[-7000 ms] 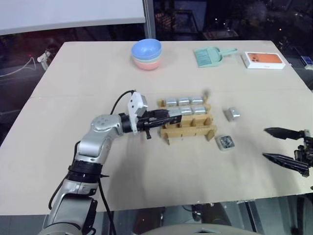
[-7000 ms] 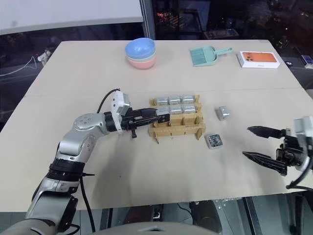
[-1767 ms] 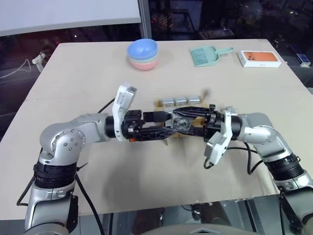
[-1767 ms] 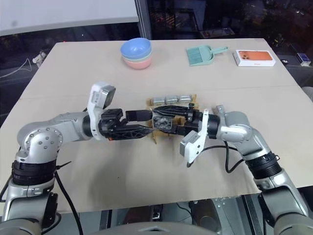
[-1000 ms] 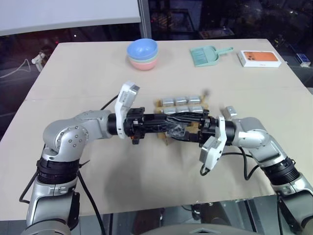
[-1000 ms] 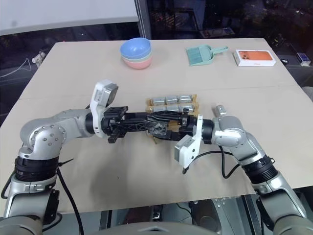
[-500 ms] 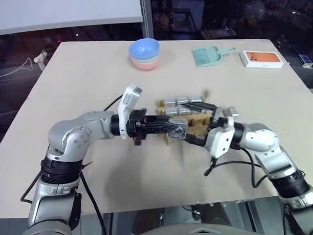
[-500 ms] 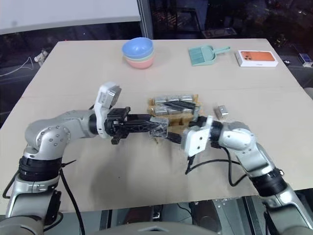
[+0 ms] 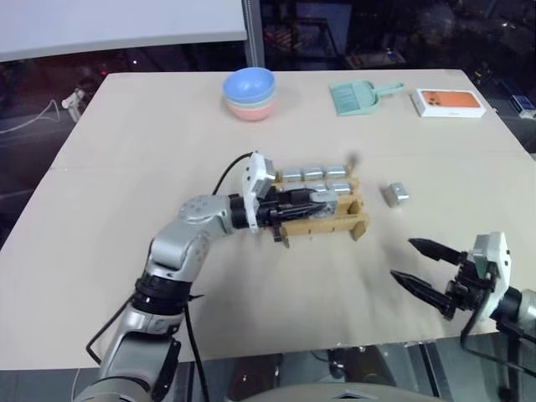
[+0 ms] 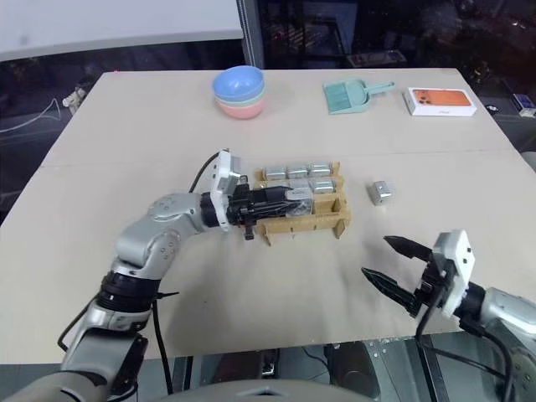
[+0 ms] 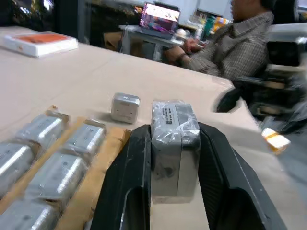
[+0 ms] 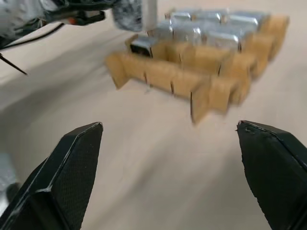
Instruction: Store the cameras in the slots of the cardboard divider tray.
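Nearest the robot, the right pincer [image 9: 425,270] has pulled back from the middle of the bench [image 9: 126,167] to its near right edge. Its two black fingers are spread wide with nothing between them, where a second ago they met the left pincer over the tray. That reads as a handover finished: the right arm has let go and cleared out of the way.

Further in, the left pincer [image 9: 311,203] is clamped on a camera [image 11: 173,143], a small silver-grey block wrapped in crinkled clear film, with a printed label on its upper face. The arm reaches in from the left and holds the block over the left part of the cardboard divider tray [image 9: 360,224]. The remaining step, by my judgement, is to lower it into a free slot.

The tray is a brown grid of crossed strips lying mid-bench. Its far row holds three wrapped cameras [image 9: 313,173] side by side, and the middle row shows at least one more. The near row looks empty but for one camera at its left end in the right wrist view.

One more loose camera [image 9: 397,195] sits on the bench just right of the tray, apart from it, not yet stored.

At the far edge lie stacked bowls [image 9: 249,93], a green dustpan [image 9: 358,95] and an orange-and-white box [image 9: 450,102].
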Available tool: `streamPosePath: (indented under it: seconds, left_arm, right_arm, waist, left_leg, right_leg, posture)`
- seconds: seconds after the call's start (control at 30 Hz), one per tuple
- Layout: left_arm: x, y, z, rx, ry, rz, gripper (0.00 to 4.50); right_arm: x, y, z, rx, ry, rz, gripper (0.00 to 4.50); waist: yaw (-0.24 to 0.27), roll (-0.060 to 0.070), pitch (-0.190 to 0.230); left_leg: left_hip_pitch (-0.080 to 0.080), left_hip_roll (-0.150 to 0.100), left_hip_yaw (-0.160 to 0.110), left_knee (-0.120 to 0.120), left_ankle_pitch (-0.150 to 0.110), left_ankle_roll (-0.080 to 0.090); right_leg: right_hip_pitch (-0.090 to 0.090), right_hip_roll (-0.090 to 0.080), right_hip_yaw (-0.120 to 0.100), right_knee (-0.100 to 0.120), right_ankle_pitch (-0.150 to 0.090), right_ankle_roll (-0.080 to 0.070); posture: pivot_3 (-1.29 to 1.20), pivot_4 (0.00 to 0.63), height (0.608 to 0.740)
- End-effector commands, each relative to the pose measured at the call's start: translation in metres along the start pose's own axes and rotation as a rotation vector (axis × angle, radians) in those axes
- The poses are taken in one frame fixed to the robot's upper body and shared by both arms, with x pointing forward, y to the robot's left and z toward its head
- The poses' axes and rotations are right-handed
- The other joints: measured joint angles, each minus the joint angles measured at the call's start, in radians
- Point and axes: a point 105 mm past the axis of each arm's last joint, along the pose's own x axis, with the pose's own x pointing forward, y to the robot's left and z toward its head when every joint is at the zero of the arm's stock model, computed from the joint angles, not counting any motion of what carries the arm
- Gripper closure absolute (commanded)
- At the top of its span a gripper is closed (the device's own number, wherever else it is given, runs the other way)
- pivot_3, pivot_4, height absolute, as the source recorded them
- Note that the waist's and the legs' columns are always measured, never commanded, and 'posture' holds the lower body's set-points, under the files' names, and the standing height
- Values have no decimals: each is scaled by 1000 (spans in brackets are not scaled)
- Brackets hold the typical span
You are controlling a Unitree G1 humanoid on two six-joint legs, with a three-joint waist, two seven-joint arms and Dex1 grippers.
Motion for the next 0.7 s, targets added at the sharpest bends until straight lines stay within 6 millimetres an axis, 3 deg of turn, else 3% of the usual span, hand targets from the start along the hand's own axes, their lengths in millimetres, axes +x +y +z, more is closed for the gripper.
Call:
streamPosePath:
  seconds: [0.03, 0.33, 0.7]
  left_arm:
    - [4, 23, -7, 127, -18, 94, 3618]
    - [15, 26, -27, 176, -23, 2, 3618]
    - [7, 30, -34, 198, 78, -54, 3618]
  right_arm:
    - [-8, 6, 16, -41, -54, -6, 53]
    - [-6, 7, 21, -42, -69, -24, 53]
    - [-3, 7, 27, -49, -73, -23, 53]
  waist:
    - [1, 0, -1]
    - [4, -1, -1]
    - [3, -1, -1]
  left_leg:
    - [1, 0, 0, 0, 0, 0]
    - [-1, 0, 0, 1, -1, 1]
    - [-1, 0, -2, 1, -1, 1]
  right_leg:
    - [1, 0, 0, 0, 0, 0]
    - [1, 0, -2, -1, 1, -1]
    - [1, -1, -2, -1, 0, 0]
  posture:
    - [0, 150, 740]
    - [0, 150, 740]
    - [0, 150, 740]
